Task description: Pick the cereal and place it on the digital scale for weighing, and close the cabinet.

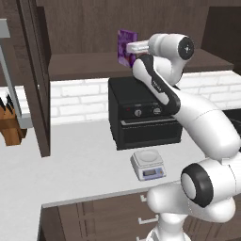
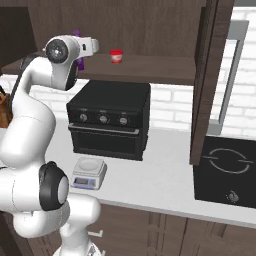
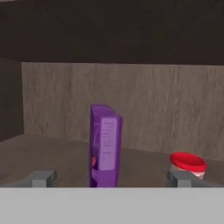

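Inside the cabinet (image 3: pixel 131 100), the open gripper (image 3: pixel 113 177) faces the cereal (image 3: pixel 105 144), cup (image 3: pixel 187 164) beside it; reaching step, next advance and close.

flat rendered light, soft hand view

even, shadowless light on the pale counter (image 1: pixel 84 160); no glare. the cabinet (image 3: pixel 131 96) interior is dim and brown. hand view looks soft and blurred, and the cereal (image 3: pixel 105 146) lettering is unreadable.

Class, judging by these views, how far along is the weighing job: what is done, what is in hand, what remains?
Done: nothing yet. In hand: the open pincer faces the cereal, standing on the shelf of the cabinet. Left: grasp it, set it on the bare digital scale, then close the open cabinet doors.
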